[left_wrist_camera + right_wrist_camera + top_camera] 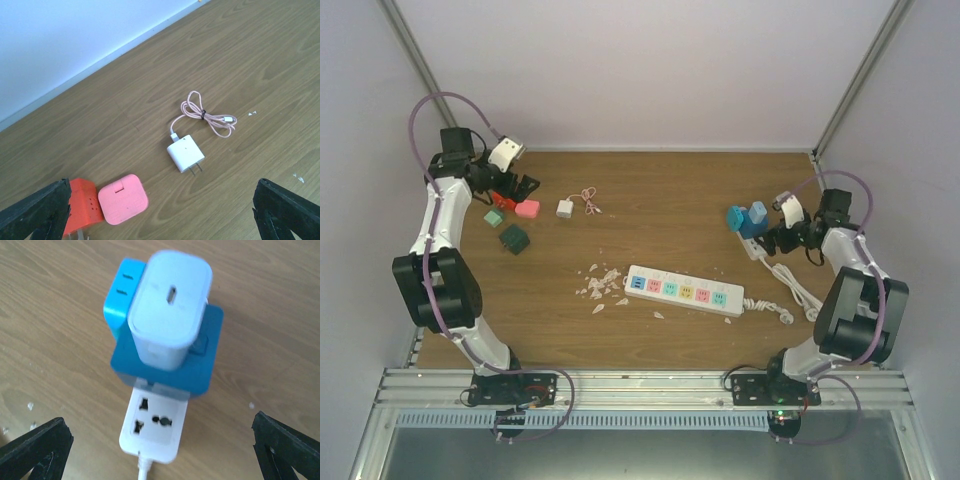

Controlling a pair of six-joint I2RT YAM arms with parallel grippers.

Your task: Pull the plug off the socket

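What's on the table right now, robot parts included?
power strip: 1, white with coloured outlets, front centre
white socket: 1, white, corded, right side
blue adapter: 1, dark blue, plugged into the white socket
pale plug: 1, bluish white, on the blue adapter
light blue plug: 1, at the adapter's side
white charger: 1, pink cable, back left
blocks: 4, red, pink, light green, dark green, left
scraps: several, white, left of the strip
left gripper, right gripper: 2, black, open
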